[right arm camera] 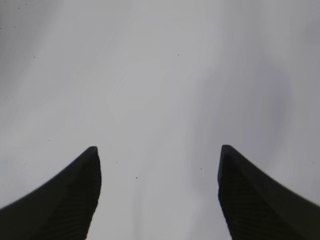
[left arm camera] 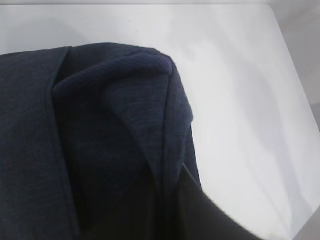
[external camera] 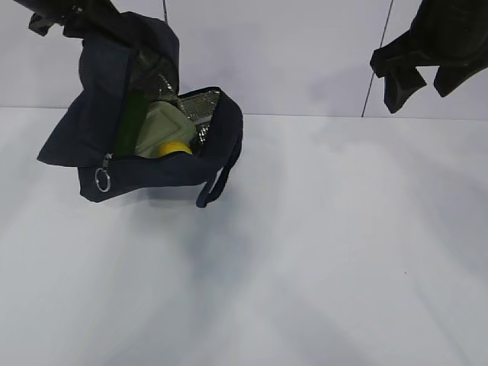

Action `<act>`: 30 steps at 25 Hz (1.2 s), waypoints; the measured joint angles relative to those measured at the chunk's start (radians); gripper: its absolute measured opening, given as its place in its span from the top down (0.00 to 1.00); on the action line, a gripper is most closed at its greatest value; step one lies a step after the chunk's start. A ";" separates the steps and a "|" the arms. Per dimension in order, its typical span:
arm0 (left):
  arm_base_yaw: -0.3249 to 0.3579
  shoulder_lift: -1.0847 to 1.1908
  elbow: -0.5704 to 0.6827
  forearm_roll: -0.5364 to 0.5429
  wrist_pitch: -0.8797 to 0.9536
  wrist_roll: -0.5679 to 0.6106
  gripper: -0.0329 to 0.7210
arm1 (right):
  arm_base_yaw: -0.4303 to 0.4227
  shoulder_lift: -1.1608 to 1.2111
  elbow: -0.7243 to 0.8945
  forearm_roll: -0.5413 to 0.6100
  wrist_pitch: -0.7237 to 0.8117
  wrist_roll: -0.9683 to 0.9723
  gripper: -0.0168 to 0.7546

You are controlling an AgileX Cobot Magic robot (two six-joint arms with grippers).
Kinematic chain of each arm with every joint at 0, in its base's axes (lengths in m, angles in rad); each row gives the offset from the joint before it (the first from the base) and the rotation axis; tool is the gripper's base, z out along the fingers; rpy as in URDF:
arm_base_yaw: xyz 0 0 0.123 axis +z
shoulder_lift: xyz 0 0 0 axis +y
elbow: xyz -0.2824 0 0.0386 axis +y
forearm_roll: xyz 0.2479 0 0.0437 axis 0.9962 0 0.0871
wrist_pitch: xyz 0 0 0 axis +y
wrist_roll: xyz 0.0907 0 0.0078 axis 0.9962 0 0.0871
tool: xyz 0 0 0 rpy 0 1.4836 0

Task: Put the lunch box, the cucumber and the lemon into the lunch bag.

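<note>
Nearest to us lies a wide stretch of bare white surface (external camera: 320,267), with nothing standing on its near or right half. Beyond it, at the far left, we see the one lunch bag (external camera: 145,171), dark navy, its base hanging clear of the surface and its mouth open so the silver lining shows. The left gripper (external camera: 72,19) comes in from the top left and has its jaws closed on the bag's flap; in the left wrist view the navy cloth fills most of the picture right up against the camera. We judge that the flap is held up to lift and carry the packed bag. Inside we count one lunch box (external camera: 162,128), its sage-green lid tilted on edge, one cucumber (external camera: 131,126) standing dark green along the box's left side, and one lemon (external camera: 175,149), yellow, lying just in front of the box near the opening. So all three things seem to us to be in the bag already, and none of the three remains out on the surface. A ring pull (external camera: 103,180) hangs at the bag's near left corner, and one looped handle (external camera: 217,183) droops at its near right. The right gripper (right arm camera: 160,195) hangs high at the far right, well apart from the bag, its jaws spread wide and empty over bare surface.
</note>
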 joint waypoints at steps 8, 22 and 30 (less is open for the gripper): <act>-0.103 -0.092 0.004 0.122 -0.071 -0.029 0.95 | 0.000 -0.076 0.011 -0.009 0.002 0.005 0.27; -0.182 -0.341 0.390 0.120 -0.402 -0.054 0.95 | 0.000 -0.315 0.345 -0.006 -0.140 0.054 0.27; -0.303 -0.404 0.554 -0.024 -0.603 -0.016 0.95 | 0.000 -0.372 0.414 0.056 -0.175 0.060 0.27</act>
